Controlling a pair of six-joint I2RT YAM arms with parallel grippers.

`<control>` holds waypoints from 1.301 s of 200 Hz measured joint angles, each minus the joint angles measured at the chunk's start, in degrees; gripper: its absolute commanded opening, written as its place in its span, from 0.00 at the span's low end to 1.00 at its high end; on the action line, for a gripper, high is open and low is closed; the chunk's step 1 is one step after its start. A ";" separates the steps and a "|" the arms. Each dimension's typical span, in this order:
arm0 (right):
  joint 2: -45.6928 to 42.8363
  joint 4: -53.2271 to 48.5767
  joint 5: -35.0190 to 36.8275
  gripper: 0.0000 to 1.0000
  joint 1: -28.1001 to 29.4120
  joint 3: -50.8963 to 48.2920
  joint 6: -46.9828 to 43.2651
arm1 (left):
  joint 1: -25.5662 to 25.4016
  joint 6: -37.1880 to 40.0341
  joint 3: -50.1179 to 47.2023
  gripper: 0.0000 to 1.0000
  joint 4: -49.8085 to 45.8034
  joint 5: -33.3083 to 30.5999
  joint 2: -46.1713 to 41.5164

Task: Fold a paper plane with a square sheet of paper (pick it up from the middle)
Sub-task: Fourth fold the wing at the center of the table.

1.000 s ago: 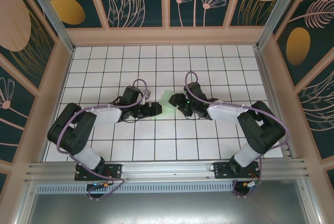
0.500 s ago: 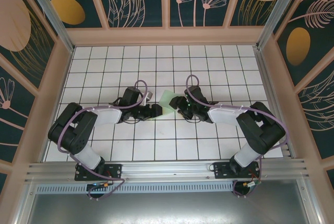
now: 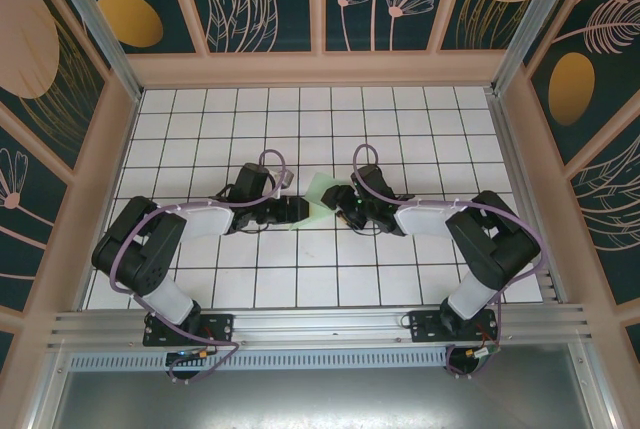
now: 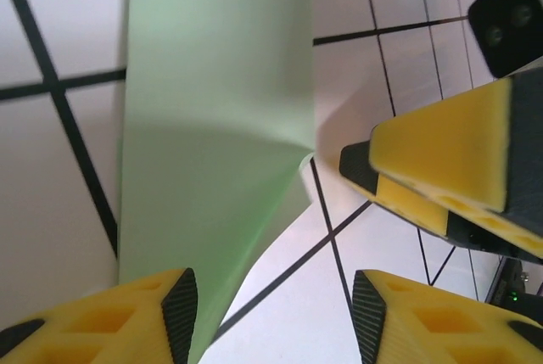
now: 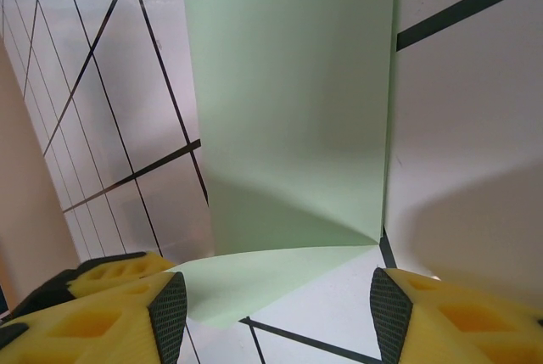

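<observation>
The square sheet of paper (image 3: 322, 195) is pale mint green and lies on the white grid table (image 3: 300, 119) between my two grippers. One crease crosses it, and a corner flap (image 5: 254, 283) stands raised. My left gripper (image 3: 299, 211) is open at the sheet's left side; in the left wrist view the paper (image 4: 212, 118) reaches beside the left pad (image 4: 180, 313) of that gripper (image 4: 273, 317). My right gripper (image 3: 346, 212) is open too, its jaws (image 5: 278, 322) straddling the raised flap. Its yellow fingers (image 4: 450, 169) also show opposite the left gripper. A paper plane is out of view.
Wooden walls (image 3: 115, 149) enclose the table on three sides. An aluminium rail (image 3: 320, 329) carrying the arm bases runs along the near edge. Both arms lie low over the table's middle rows, elbows outward.
The left gripper's jaws have narrowed while staying at the sheet's left edge. The right gripper has lowered slightly toward the paper. The sheet has barely shifted.
</observation>
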 measured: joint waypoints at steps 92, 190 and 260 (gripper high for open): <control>-4.79 0.52 -0.63 0.64 -2.10 -1.95 -0.22 | 0.00 6.78 1.73 0.18 4.09 -1.18 2.69; 0.35 8.57 -5.18 0.60 -2.01 -3.52 -1.51 | 0.00 5.77 1.73 0.12 4.26 -7.06 1.90; 3.54 11.96 -6.93 0.54 -1.97 -3.23 -1.51 | 0.00 5.64 1.73 0.12 3.89 -8.35 1.90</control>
